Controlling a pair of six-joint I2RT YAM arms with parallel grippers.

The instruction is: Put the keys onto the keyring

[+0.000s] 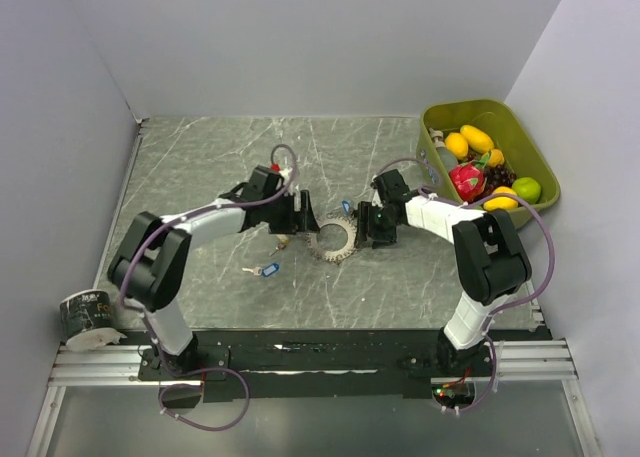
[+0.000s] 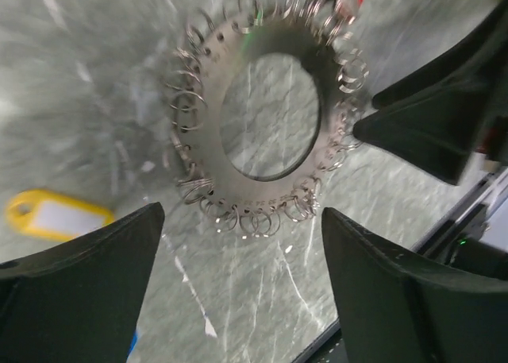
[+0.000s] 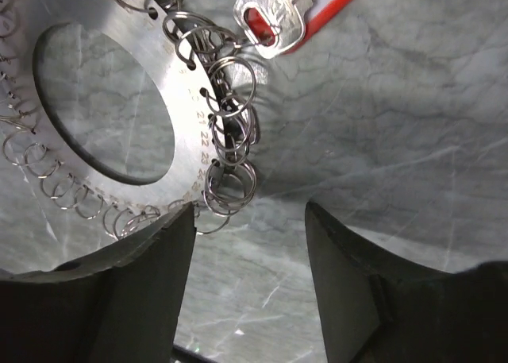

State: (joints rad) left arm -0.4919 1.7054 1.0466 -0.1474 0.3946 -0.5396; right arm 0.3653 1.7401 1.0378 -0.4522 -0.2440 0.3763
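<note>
The keyring (image 1: 332, 239) is a flat metal disc with a big hole and many small wire rings round its rim, lying on the table. It shows in the left wrist view (image 2: 270, 117) and the right wrist view (image 3: 103, 125). My left gripper (image 1: 300, 217) is open and empty just left of it (image 2: 242, 283). My right gripper (image 1: 368, 227) is open and empty at its right edge (image 3: 250, 220). A silver key with a red tag (image 3: 274, 17) lies against the rim rings. A yellow-tagged key (image 2: 55, 216) lies beside the disc. A blue-tagged key (image 1: 265, 270) lies nearer the front.
A green bin (image 1: 525, 142) of toy fruit stands at the back right. Another blue tag (image 1: 347, 207) lies behind the keyring and a red part is on the left arm. A tape roll (image 1: 88, 317) sits at the front left edge.
</note>
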